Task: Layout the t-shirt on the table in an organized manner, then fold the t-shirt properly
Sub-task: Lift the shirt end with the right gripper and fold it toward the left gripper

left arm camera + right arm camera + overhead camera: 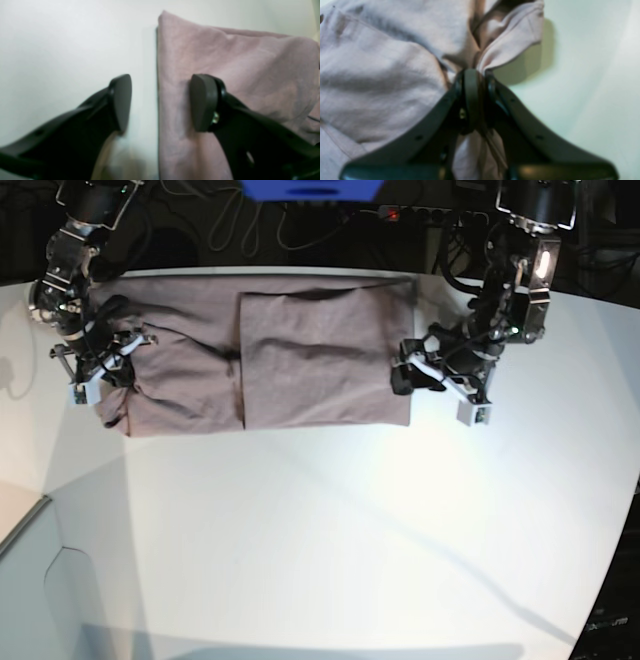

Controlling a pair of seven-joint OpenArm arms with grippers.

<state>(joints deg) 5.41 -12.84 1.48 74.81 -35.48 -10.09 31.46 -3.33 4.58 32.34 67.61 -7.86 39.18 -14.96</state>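
Observation:
The dusty mauve t-shirt lies spread across the far part of the white table, with one flap folded over its middle. My left gripper is open and straddles the shirt's straight side edge: one finger is over the cloth, the other over bare table. In the base view that left gripper is at the shirt's right end. My right gripper is shut on a bunched fold of the t-shirt, at the shirt's left end in the base view.
Dark cables and equipment run behind the table's far edge, with a blue object at top centre. The table's curved edge cuts in at the lower left.

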